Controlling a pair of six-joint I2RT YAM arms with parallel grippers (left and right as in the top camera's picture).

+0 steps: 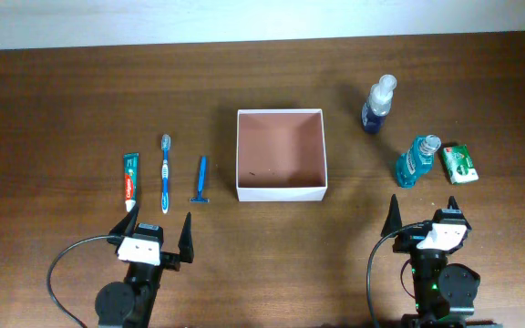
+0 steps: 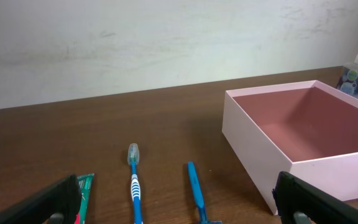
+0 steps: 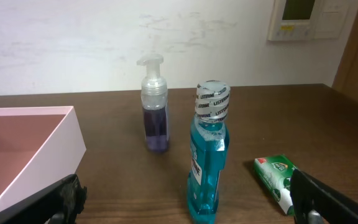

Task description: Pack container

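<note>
Presently, we find the square, shallow, white-walled container (image 1: 281, 192) with a pinkish-brown inside at the centre of the brown wooden table (image 1: 62, 109). The left gripper (image 1: 152, 234) and right gripper (image 1: 424, 219) sit at the near edge, both spread wide, unladen.

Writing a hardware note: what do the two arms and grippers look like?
Both arms are black, with a white block behind each gripper. The left gripper and right gripper have tapered black fingers. A black cable loops beside each arm; a small green light shows on the right arm.
</note>
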